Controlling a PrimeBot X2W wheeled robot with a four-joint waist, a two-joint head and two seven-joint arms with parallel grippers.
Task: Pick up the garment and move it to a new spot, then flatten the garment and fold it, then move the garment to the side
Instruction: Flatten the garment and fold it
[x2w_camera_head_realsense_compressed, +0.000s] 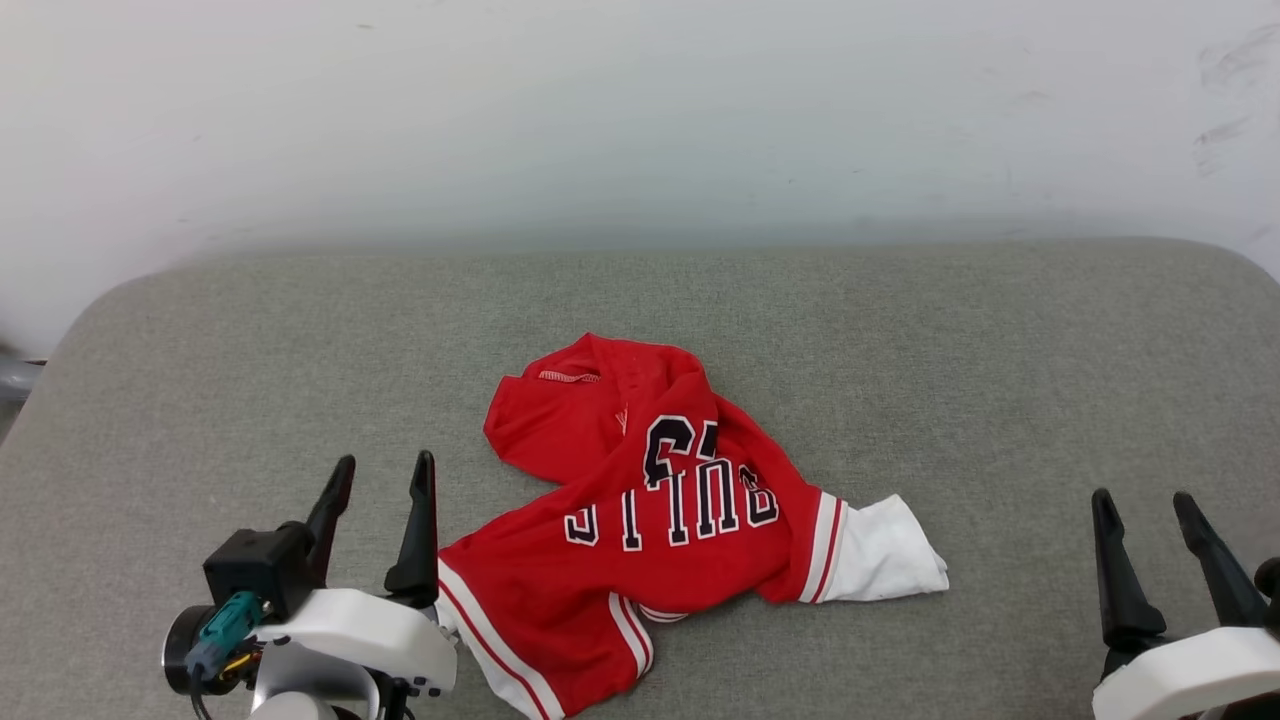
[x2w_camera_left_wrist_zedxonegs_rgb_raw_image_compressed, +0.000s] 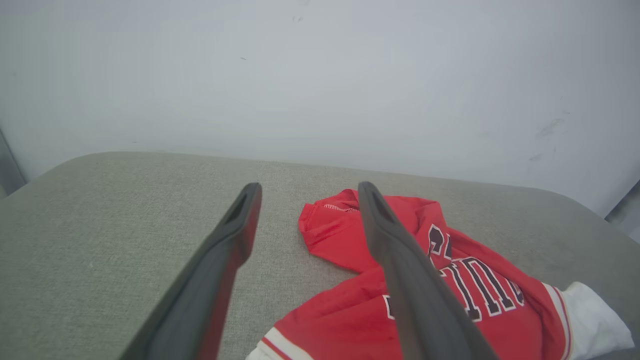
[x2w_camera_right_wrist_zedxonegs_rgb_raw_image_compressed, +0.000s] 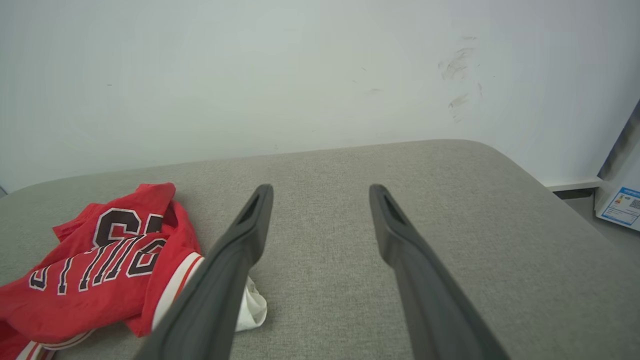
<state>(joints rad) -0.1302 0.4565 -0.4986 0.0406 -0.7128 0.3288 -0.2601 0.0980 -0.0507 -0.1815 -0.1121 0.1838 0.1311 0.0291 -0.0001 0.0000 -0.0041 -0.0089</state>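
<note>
The left gripper (x2w_camera_head_realsense_compressed: 385, 460) hangs with fingers apart and empty, the striped hem (x2w_camera_head_realsense_compressed: 480, 620) of the shirt (x2w_camera_head_realsense_compressed: 640, 500) just beside it at four o'clock. The right gripper (x2w_camera_head_realsense_compressed: 1142, 497), also spread and empty, sits well apart from the white sleeve (x2w_camera_head_realsense_compressed: 885, 550) at its nine o'clock. The shirt lies crumpled and twisted mid-cushion (x2w_camera_head_realsense_compressed: 900, 330); to flatten it well, I judge, each gripper should pinch a single layer at an outer edge, then draw toward nine and three o'clock, keeping low so the heap spreads rather than slides.

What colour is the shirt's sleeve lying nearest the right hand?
The sleeve is white, edged with red and white stripes; the head view shows it best.
</note>
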